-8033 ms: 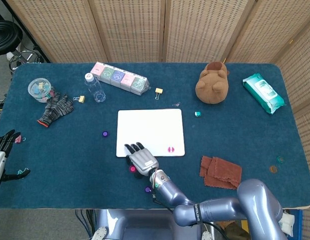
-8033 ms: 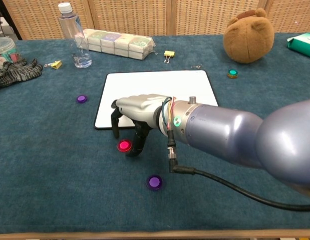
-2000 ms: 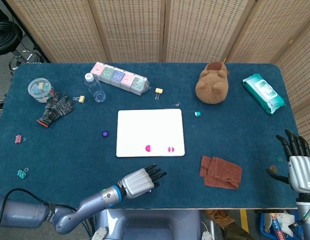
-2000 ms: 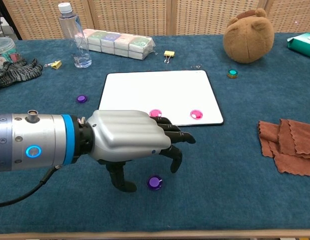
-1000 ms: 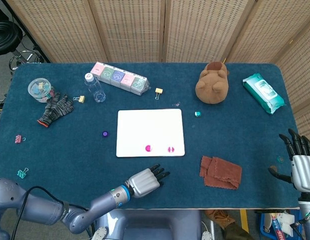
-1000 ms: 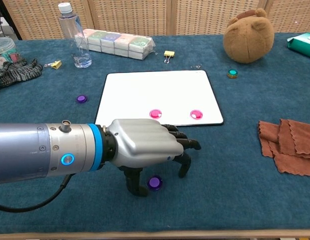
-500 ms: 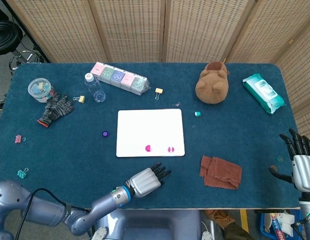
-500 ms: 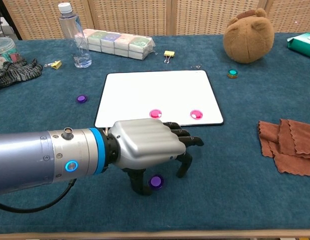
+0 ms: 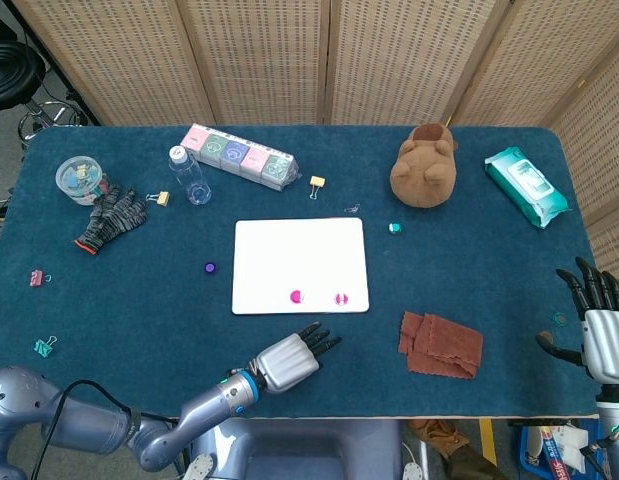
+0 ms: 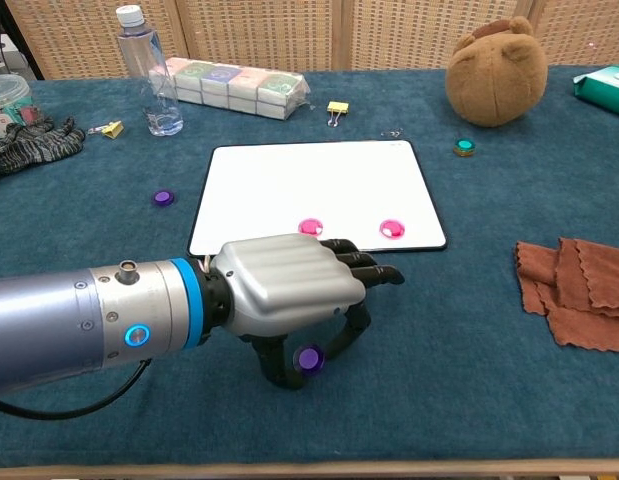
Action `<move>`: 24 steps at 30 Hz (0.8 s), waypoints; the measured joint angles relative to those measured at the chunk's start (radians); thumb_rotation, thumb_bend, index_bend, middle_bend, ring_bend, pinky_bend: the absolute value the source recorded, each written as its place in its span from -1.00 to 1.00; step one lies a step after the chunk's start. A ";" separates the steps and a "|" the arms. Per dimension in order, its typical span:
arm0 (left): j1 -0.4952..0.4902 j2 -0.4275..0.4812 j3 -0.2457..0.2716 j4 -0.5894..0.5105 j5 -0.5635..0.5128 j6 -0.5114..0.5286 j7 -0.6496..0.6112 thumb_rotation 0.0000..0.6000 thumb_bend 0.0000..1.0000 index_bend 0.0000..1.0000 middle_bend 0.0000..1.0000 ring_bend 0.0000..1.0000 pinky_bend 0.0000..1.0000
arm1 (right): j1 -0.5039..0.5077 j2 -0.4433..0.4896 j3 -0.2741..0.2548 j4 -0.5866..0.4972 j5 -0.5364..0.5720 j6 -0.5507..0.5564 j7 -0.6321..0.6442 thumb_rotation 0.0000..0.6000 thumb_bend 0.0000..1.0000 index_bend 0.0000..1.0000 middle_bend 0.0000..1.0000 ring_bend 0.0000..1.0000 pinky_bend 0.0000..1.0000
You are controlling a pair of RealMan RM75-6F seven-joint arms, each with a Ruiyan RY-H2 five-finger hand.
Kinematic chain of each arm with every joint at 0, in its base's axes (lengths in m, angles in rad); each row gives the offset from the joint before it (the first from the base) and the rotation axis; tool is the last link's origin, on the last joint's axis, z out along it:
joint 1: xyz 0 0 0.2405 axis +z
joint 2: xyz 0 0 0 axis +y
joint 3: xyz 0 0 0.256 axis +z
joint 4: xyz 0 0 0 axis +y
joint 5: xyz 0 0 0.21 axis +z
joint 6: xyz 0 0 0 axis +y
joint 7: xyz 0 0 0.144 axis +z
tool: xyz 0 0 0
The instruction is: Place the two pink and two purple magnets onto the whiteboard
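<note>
Chest view alone shows robot hand (image 10: 289, 290) pinching purple magnet (image 10: 309, 359).

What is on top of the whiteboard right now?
Two pink magnets lie on the whiteboard near its front edge. The left hand covers part of that front edge, so that strip is hidden.

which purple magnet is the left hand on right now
The near purple magnet, pinched under the left hand. The other purple magnet lies alone left of the whiteboard.

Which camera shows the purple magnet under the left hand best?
The chest view: the purple magnet sits close up between the left hand's thumb and a finger. In the head view the hand covers it entirely.
</note>
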 measured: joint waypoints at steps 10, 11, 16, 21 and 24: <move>0.000 0.031 -0.023 -0.021 -0.009 0.002 -0.007 1.00 -0.50 0.60 -1.00 -1.00 -1.00 | 0.000 0.000 0.001 -0.001 0.000 -0.007 0.001 1.00 -1.00 -0.74 -1.00 -1.00 -1.00; 0.000 0.037 -0.026 -0.023 -0.012 0.002 -0.006 1.00 -0.50 0.60 -1.00 -1.00 -1.00 | 0.000 0.000 0.001 -0.001 0.000 -0.008 0.000 1.00 -1.00 -0.73 -1.00 -1.00 -1.00; -0.003 0.061 -0.045 -0.028 -0.027 0.005 -0.007 1.00 -0.50 0.60 -1.00 -1.00 -1.00 | 0.000 0.000 0.001 -0.002 0.000 -0.011 0.000 1.00 -1.00 -0.73 -1.00 -1.00 -1.00; -0.009 0.090 -0.078 -0.018 -0.061 0.007 -0.019 1.00 -0.50 0.60 -1.00 -1.00 -1.00 | 0.000 0.001 0.001 -0.003 -0.002 -0.013 0.002 1.00 -1.00 -0.73 -1.00 -1.00 -1.00; -0.014 0.114 -0.103 -0.009 -0.091 0.002 -0.033 1.00 -0.50 0.60 -1.00 -1.00 -1.00 | 0.000 0.001 0.002 -0.003 -0.002 -0.015 0.004 1.00 -1.00 -0.73 -1.00 -1.00 -1.00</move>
